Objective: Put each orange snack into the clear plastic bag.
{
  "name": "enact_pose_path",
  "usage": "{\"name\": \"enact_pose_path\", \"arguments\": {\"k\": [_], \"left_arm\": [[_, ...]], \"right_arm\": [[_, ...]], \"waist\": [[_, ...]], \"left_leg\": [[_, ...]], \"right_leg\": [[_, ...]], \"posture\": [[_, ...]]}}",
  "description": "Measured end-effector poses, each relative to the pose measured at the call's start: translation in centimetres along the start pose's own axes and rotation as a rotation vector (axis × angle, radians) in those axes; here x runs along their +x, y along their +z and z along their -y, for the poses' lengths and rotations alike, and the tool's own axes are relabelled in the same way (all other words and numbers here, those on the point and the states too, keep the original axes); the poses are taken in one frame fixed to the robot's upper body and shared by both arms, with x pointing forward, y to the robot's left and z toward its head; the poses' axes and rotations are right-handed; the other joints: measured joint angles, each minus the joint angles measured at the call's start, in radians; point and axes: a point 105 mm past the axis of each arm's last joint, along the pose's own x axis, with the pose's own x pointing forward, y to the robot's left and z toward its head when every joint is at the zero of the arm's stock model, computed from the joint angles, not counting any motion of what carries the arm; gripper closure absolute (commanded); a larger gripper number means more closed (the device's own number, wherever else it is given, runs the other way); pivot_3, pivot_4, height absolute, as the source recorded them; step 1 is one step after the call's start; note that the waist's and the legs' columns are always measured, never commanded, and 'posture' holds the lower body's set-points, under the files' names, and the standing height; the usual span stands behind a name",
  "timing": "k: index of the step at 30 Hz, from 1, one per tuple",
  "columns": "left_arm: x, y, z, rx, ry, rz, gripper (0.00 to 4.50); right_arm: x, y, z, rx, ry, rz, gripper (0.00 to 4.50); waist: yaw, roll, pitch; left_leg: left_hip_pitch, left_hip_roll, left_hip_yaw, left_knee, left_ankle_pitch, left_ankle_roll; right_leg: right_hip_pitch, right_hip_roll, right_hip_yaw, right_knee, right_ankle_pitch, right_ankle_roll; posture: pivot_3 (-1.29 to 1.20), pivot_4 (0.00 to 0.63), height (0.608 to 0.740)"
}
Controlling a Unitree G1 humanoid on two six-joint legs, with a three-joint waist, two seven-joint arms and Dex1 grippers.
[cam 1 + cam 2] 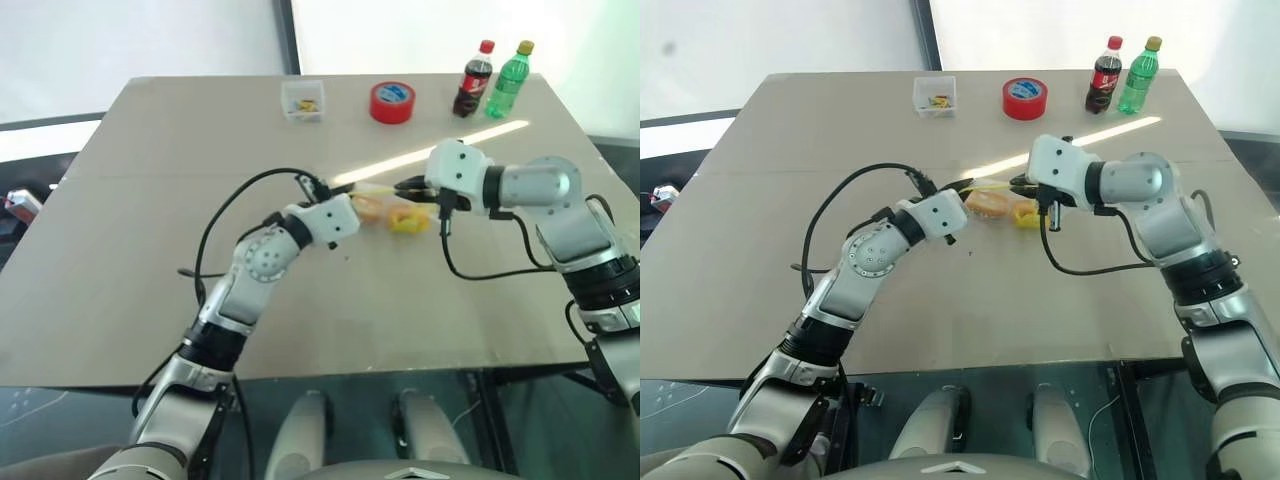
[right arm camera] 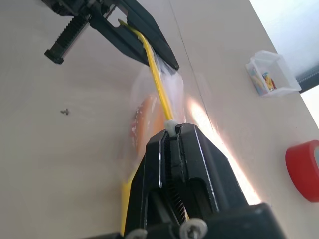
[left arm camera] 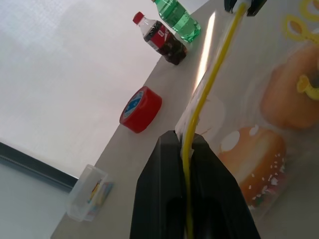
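The clear plastic bag [image 1: 398,214] hangs just above the table's middle, stretched between my two grippers. Its yellow strip [image 3: 215,74] runs taut from one to the other. My left gripper [image 3: 185,142] is shut on one end of the strip, and my right gripper [image 2: 172,130] is shut partway along it. Two orange snacks sit inside the bag: one [image 3: 254,167] close to the left fingers and a second [image 3: 291,94] farther along, behind a yellow print. From the head, the left gripper [image 1: 355,200] and the right gripper [image 1: 405,187] face each other over the bag.
Along the far edge of the tan table [image 1: 150,250] stand a small clear box [image 1: 303,100], a red tape roll [image 1: 392,102], a cola bottle [image 1: 474,80] and a green bottle [image 1: 508,80]. A bright strip of sunlight crosses the table behind the grippers.
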Motion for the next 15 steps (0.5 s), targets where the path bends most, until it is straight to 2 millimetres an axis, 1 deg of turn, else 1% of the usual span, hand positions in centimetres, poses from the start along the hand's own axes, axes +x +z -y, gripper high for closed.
{"name": "enact_pose_path", "arguments": {"k": [5,10,15], "left_arm": [[-0.1,-0.6,-0.1,-0.003,0.003,-0.017,4.50],[-0.2,-0.8,-0.1,-0.003,0.003,-0.024,4.50],[-0.2,-0.8,-0.1,-0.003,0.002,-0.024,4.50]], "right_arm": [[-0.8,-1.1,-0.4,0.022,0.000,-0.033,4.47],[-2.1,-3.0,-0.7,0.056,-0.002,-0.103,4.47],[-3.1,-4.8,-0.4,0.073,-0.033,-0.188,4.47]], "waist": [[0.000,0.000,0.000],[0.001,0.000,0.000],[-0.001,0.000,0.000]], "left_leg": [[0.000,0.000,0.000,0.000,0.000,0.000],[0.000,0.000,0.000,0.000,0.000,0.000],[0.000,0.000,0.000,0.000,0.000,0.000]], "right_leg": [[0.000,0.000,0.000,0.000,0.000,0.000],[0.000,0.000,0.000,0.000,0.000,0.000],[0.000,0.000,0.000,0.000,0.000,0.000]], "posture": [[0.00,0.150,0.740],[0.00,0.150,0.740],[0.00,0.150,0.740]]}}
